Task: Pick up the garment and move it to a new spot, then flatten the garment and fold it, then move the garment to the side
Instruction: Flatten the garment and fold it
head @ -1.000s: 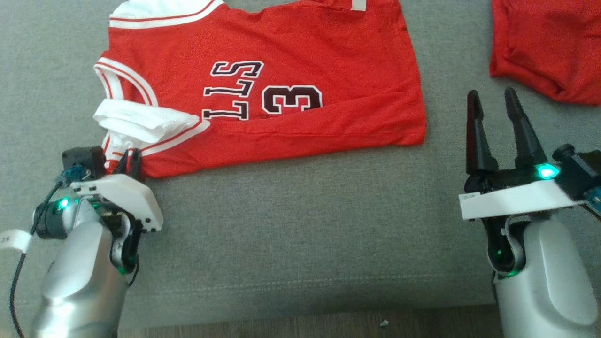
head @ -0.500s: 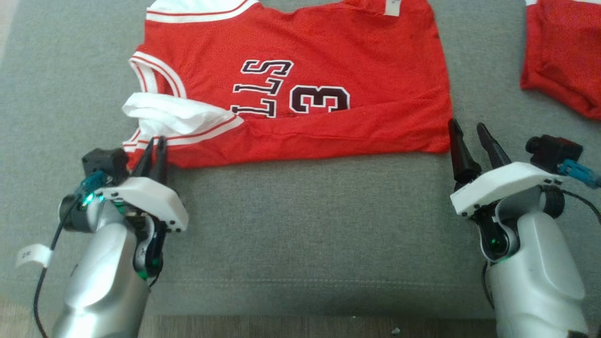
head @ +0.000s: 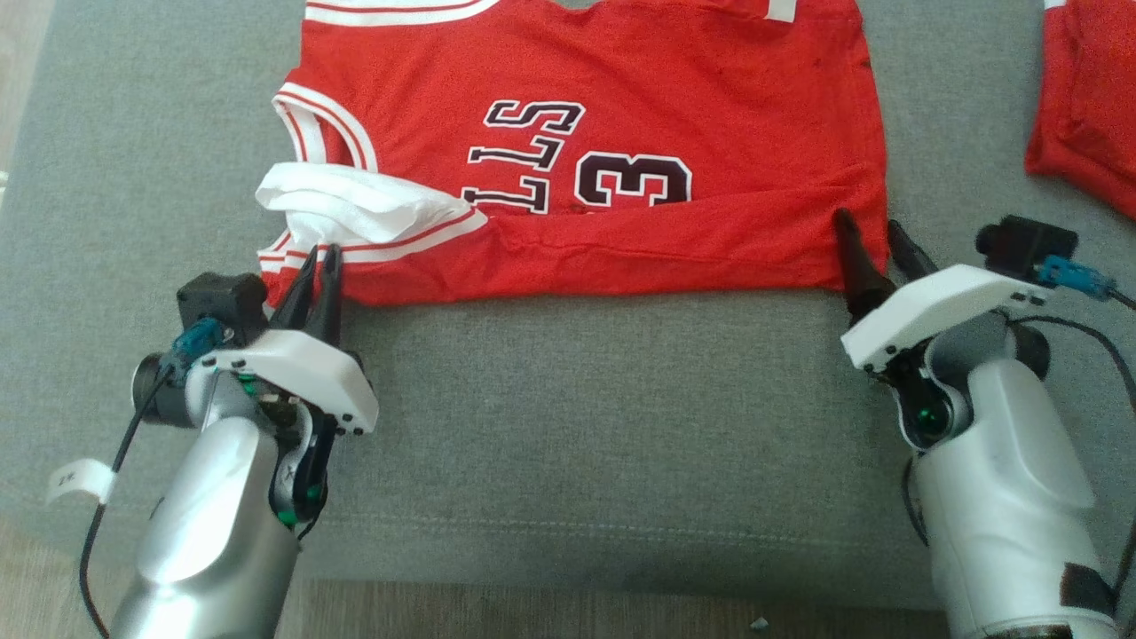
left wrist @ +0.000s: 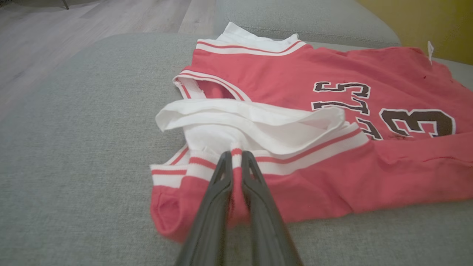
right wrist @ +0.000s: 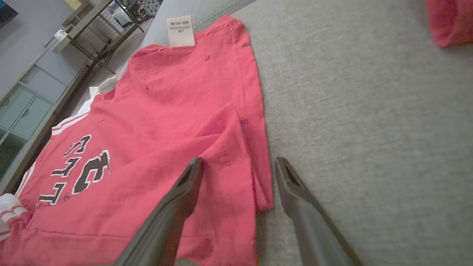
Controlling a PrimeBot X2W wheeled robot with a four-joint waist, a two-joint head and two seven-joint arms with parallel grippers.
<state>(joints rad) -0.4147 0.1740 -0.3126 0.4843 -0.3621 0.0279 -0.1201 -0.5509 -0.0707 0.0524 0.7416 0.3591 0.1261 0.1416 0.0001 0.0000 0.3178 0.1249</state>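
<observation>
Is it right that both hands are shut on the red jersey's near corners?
Not quite. The left hand is shut on a near corner of the red jersey, but the right hand is open, straddling the other near corner, as the right wrist view shows.

Red jersey (left wrist: 295, 111), white trim, black "3" and lettering; spread on grey cushion (left wrist: 74, 155), white armhole band bunched up. Left gripper (left wrist: 236, 155): fingers pinched together on striped edge at near corner. Small white tag (left wrist: 429, 48) at far edge. Wooden floor (left wrist: 92, 22) beyond.
</observation>
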